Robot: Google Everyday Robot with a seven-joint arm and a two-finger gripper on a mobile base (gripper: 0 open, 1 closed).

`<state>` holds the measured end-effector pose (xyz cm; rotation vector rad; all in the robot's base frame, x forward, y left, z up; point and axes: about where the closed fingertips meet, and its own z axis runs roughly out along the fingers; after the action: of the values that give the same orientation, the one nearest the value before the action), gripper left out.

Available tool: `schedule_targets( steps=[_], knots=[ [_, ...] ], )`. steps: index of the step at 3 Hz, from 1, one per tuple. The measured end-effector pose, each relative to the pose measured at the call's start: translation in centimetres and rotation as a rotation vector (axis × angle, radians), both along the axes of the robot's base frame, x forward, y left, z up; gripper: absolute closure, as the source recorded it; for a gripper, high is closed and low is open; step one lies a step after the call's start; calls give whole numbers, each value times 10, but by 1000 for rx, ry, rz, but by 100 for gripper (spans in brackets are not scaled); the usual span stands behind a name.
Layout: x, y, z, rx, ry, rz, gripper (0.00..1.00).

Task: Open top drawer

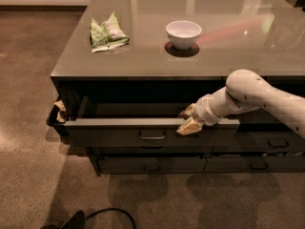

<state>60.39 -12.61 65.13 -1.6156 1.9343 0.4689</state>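
Releasing front rim of top drawer (109,133), hand (188,119) sits right of pull (152,135); drawer partly open.

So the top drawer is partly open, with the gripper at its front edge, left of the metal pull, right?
Not quite: in the camera view the gripper is at the front edge of the partly open top drawer, right of the metal pull.
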Motion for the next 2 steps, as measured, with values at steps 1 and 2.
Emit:
schedule_targets(
  steps=[1,2],
  knots=[
    [0,0,0,0,0,0,0],
    [0,0,0,0,0,0,0]
  ],
)
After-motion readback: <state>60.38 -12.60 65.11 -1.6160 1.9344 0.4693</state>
